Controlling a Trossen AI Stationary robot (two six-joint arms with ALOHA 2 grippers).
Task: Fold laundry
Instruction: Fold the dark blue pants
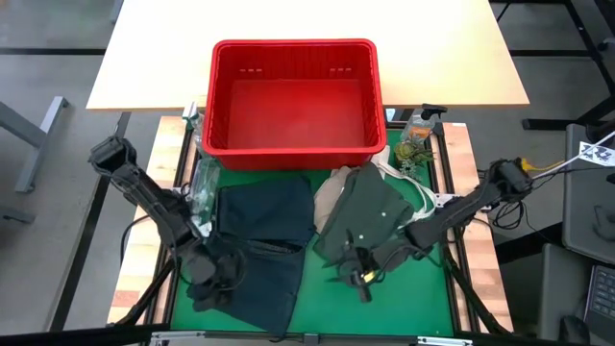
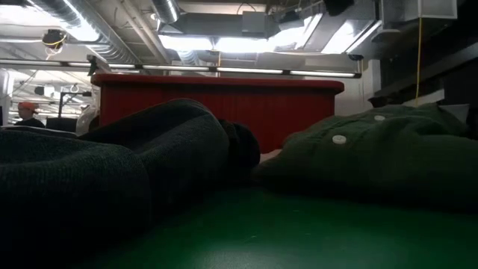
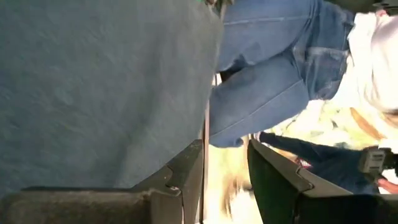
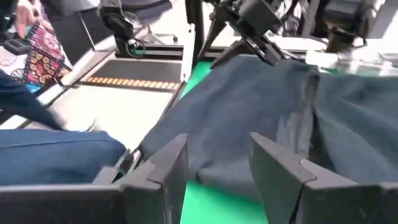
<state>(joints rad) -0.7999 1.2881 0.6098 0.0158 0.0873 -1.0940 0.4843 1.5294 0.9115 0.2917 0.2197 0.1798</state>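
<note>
Red basket [image 1: 293,101] sits at far edge of green surface [image 1: 423,288]; everything below is placed rel. to it.

Dark blue garment [image 1: 261,245] lies spread flat just in front of basket's left half, reaching to the surface's near edge. Olive-green buttoned shirt [image 1: 370,226] is bunched in front of basket's right half, w/ a tan piece [image 1: 332,192] peeking out between shirt and basket. In low view the shirt [image 2: 373,153] shows white buttons, basket wall [image 2: 224,104] behind it.

Left tool [image 1: 216,274] is down at the dark garment's near-left corner, well in front of basket; fingers [image 3: 180,180] stand apart w/ a narrow gap, nothing seen between them. Right tool [image 1: 360,274] sits at the shirt's near edge, in front of basket's right half; fingers [image 4: 165,168] apart, wide-ish, empty, dark cloth [image 4: 249,118] beyond them.

Clear bottle [image 1: 418,125] stands just right of basket.
</note>
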